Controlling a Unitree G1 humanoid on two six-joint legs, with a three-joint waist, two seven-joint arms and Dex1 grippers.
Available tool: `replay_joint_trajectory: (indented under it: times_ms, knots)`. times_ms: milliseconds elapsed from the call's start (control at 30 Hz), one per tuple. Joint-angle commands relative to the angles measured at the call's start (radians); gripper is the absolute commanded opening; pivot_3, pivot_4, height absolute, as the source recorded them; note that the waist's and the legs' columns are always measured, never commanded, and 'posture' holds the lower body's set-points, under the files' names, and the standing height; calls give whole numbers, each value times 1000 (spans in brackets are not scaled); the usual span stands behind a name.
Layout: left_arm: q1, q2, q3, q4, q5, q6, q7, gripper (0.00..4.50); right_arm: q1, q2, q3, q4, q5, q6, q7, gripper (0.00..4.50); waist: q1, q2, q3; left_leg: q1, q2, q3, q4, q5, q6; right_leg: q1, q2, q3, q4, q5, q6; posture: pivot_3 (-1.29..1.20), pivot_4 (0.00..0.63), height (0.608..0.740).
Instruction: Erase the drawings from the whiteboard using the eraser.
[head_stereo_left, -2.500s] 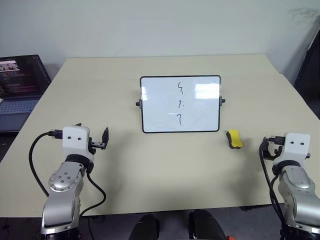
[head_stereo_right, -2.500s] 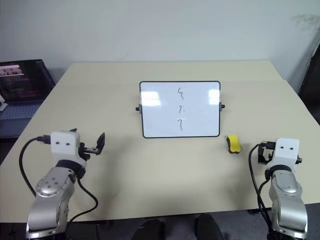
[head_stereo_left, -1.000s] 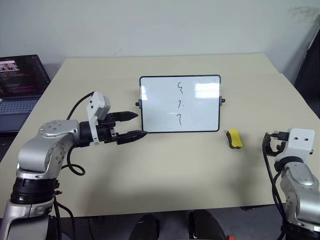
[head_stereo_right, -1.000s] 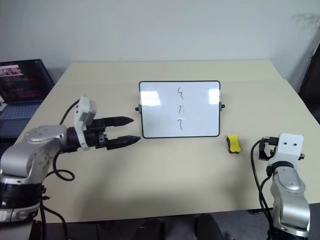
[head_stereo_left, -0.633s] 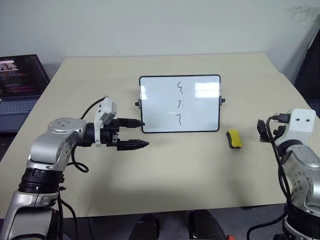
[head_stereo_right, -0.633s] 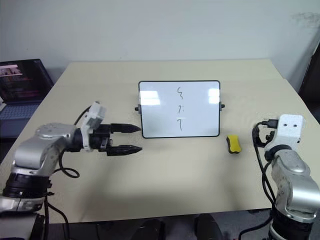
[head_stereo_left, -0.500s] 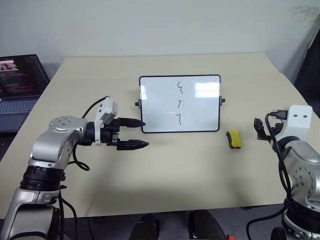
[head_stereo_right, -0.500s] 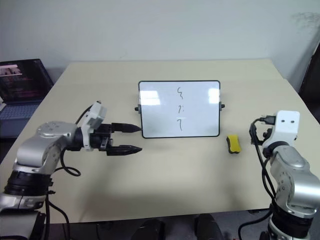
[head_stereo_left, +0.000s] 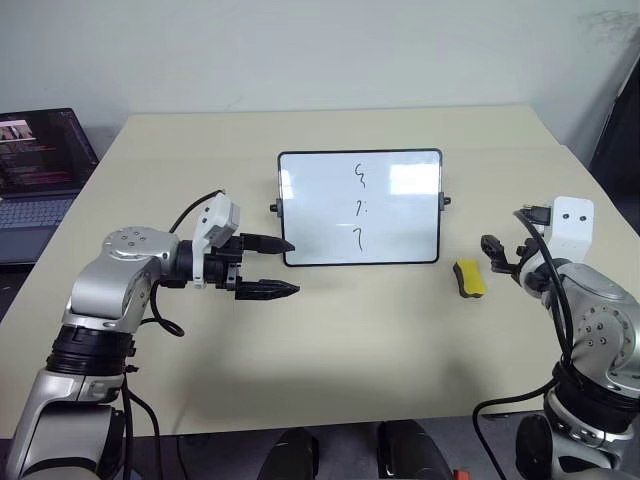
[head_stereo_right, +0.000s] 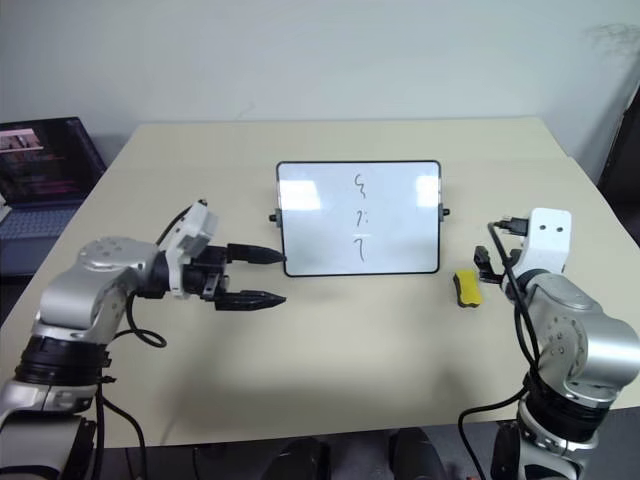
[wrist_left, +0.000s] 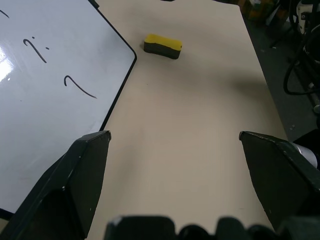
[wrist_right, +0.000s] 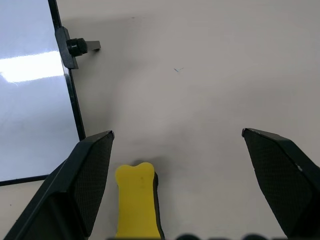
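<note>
Lying near right tool (head_stereo_left: 492, 247): eraser (head_stereo_left: 468, 278)

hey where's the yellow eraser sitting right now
The eraser lies flat on the table on the robot's right side, just off the lower right corner of the whiteboard, with the open right gripper poised beside it.

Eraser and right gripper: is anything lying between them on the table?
No. In the right wrist view the eraser sits just ahead of the open right gripper, between its fingers' lines, with bare table around it.
</note>
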Motion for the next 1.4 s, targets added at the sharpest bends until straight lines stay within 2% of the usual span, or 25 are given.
replay_joint_trajectory:
  times_ms: [33, 467, 633, 1167, 1233, 1333, 1400]
  knots:
    - [-26, 9, 3, -10, 1, -13, -21, 4500, -34, 6, -19, -62, -10, 35, -5, 4466, 0, 0, 0, 0, 0, 0, 0, 0, 0, 0, 0, 0, 0, 0, 0, 0, 150, 740]
    - [-47, 2, -8, -8, 5, -17, -23, 4500, -57, 16, -23, -69, -36, 111, 2, 4466, -4, 0, 0, 0, 0, 0, 0, 0, 0, 0, 0, 0, 1, 0, 0, 0, 150, 740]
    - [-59, 0, -11, 1, 10, -20, -29, 4500, -60, 15, -23, -64, -46, 115, 5, 4466, -24, 1, 0, -4, -11, -24, 0, 1, 0, 5, -6, -20, 2, -4, 1, 0, 150, 740]
    - [-81, -6, -23, 22, 23, -36, -43, 4500, -22, 10, -17, -72, -56, 115, 13, 4466, -23, 1, 0, -6, -6, -20, 0, 2, -2, 3, -4, -18, 3, -4, -1, 0, 150, 740]
    - [-77, -5, -23, 22, 24, -39, -44, 4500, -19, 9, -14, -70, -56, 115, 15, 4466, -36, 2, 0, -10, -21, -36, 0, 4, -1, 4, -10, -31, 4, -7, 0, 0, 150, 740]
    - [-73, -4, -22, 21, 23, -41, -44, 4500, -17, 9, -12, -71, -58, 115, 17, 4466, -52, 2, 0, -16, -45, -72, -1, 16, -2, 12, -33, -63, 10, -18, 3, 0, 150, 740]
    - [-73, -3, -22, 22, 24, -42, -44, 4500, -15, 10, -11, -71, -58, 115, 16, 4466, -45, 3, 0, -15, -45, -75, 0, 19, -7, 13, -39, -65, 17, -23, 4, 0, 150, 740]
